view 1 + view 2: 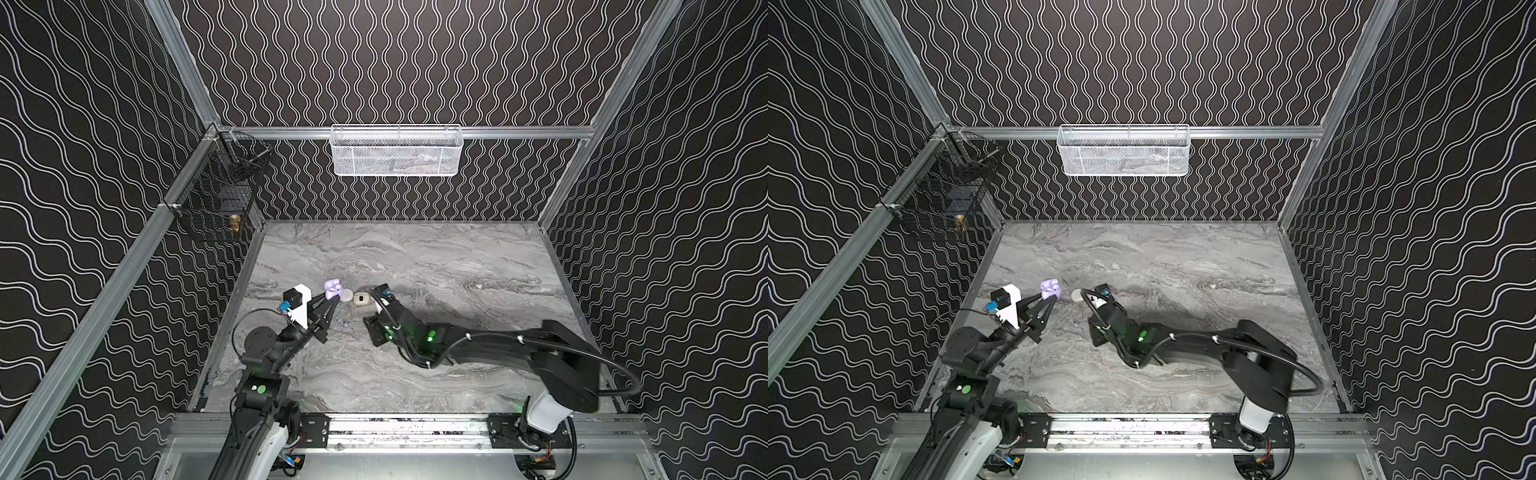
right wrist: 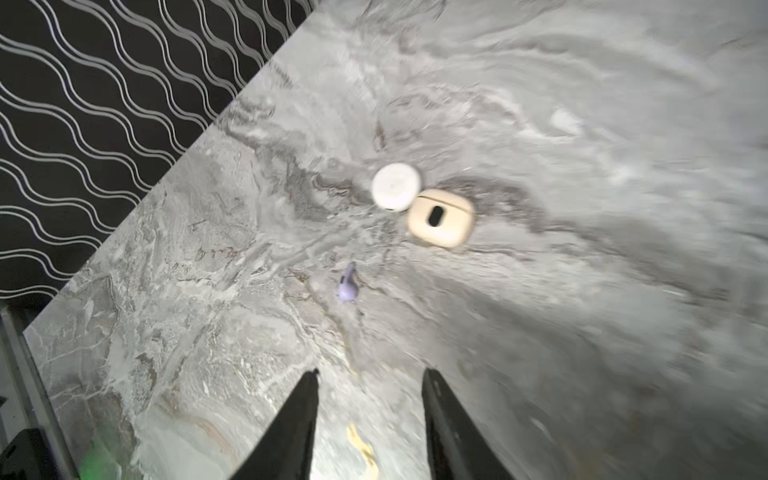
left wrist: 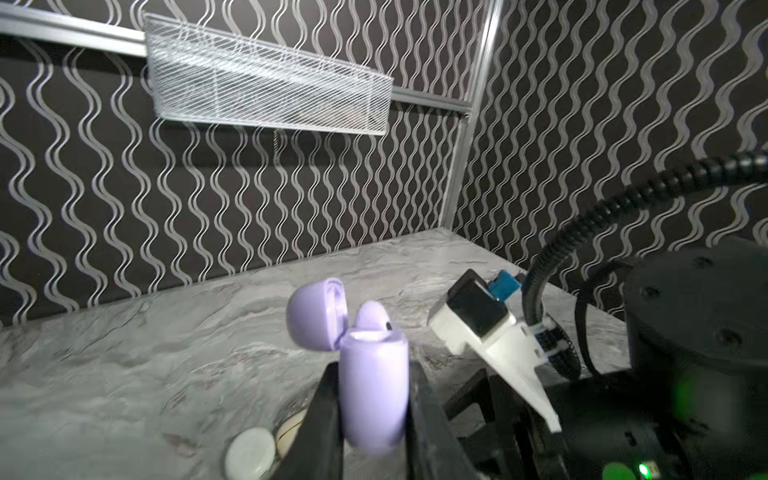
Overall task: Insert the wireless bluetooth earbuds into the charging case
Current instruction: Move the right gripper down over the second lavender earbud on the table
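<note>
Three cases in play, and two lavender earbuds to count. Start at the cream case (image 2: 440,218), lying flat on the marbled surface (image 1: 457,270) with a dark oval slot facing up. One round white case (image 2: 395,187) sits right against it, edges touching. On the far side of that white case from the cream case comes the third: the lavender charging case (image 3: 372,390), held upright with its lid hinged open. The left gripper (image 3: 374,370) has it, both fingers (image 3: 326,415) pressed to the case's sides, clamped tight on the body.

One earbud, the seated earbud (image 3: 370,316), pokes out of the case's mouth, already in its well. The second, the loose earbud (image 2: 348,286), lies alone on the surface near the cream case, apart from it, on the side towards the arms' bases.

Over to the right gripper (image 2: 372,372): its two fingers stand partly spread with nothing between them. The tips point down at the surface, with the loose earbud ahead of them and the cream case beyond that.

Two baskets round out the count, well away from the cream case: one white mesh basket (image 1: 397,156) on the back wall, one black wire basket (image 1: 216,199) on the left wall.
</note>
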Tool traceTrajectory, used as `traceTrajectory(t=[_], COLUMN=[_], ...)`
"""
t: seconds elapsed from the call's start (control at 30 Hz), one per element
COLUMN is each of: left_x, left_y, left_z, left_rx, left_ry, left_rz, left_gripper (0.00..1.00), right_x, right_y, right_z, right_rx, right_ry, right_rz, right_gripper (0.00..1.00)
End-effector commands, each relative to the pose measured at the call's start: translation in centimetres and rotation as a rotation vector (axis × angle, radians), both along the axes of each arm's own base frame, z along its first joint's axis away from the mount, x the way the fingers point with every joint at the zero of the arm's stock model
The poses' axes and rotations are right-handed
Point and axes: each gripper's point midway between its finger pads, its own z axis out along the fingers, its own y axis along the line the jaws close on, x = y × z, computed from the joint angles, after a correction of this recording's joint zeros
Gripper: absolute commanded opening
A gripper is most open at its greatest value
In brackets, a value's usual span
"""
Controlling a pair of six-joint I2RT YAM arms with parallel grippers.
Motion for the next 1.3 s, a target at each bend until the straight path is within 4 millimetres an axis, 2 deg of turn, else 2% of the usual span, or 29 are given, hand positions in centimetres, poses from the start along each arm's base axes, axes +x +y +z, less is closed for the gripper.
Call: traceTrajectory(t=[0.0, 0.03, 0.07, 0.2, 0.43, 0.6, 0.73, 0.93, 1.03, 1.17, 1.27], left_x=[1.2, 1.3, 1.4, 1.4, 1.2, 1.2, 1.0, 0.7, 0.8, 0.9, 0.9], left_y=[2.0, 2.4, 3.0, 4.3, 4.0, 4.6, 5.4, 5.4, 5.3, 5.3, 5.2], left_z=[-1.0, -1.0, -1.2, -1.3, -1.2, -1.2, -1.6, -0.9, -1.1, -1.2, -1.0], left_rx=[0.026, 0.03, 0.035, 0.033, 0.037, 0.045, 0.052, 0.051, 0.052, 0.052, 0.052], left_ry=[0.052, 0.06, 0.076, 0.098, 0.095, 0.101, 0.109, 0.093, 0.101, 0.104, 0.101], left_rz=[0.132, 0.156, 0.191, 0.259, 0.236, 0.273, 0.32, 0.317, 0.309, 0.308, 0.305], left_gripper=[0.0, 0.0, 0.0, 0.0, 0.0, 0.0, 0.0, 0.0, 0.0, 0.0, 0.0], right_x=[0.4, 0.6, 0.9, 1.6, 2.8, 3.6, 3.7, 2.5, 1.9, -0.2, -1.5], right_y=[1.5, 1.9, 2.1, 3.7, 5.9, 6.3, 6.1, 6.0, 5.6, 5.6, 4.7], right_z=[-2.3, -2.6, -4.3, -7.2, -10.8, -12.7, -13.3, -12.9, -12.7, -12.2, -12.2], right_rx=[-0.057, -0.066, -0.102, -0.171, -0.266, -0.313, -0.341, -0.33, -0.325, -0.321, -0.345], right_ry=[0.045, 0.043, 0.053, 0.064, 0.055, 0.027, -0.001, -0.014, -0.012, -0.023, -0.027], right_rz=[0.015, 0.016, 0.014, 0.029, 0.062, 0.068, 0.086, 0.162, 0.191, 0.281, 0.302], right_gripper=[0.47, 0.48, 0.49, 0.5, 0.56, 0.56, 0.51, 0.31, 0.26, 0.21, 0.17])
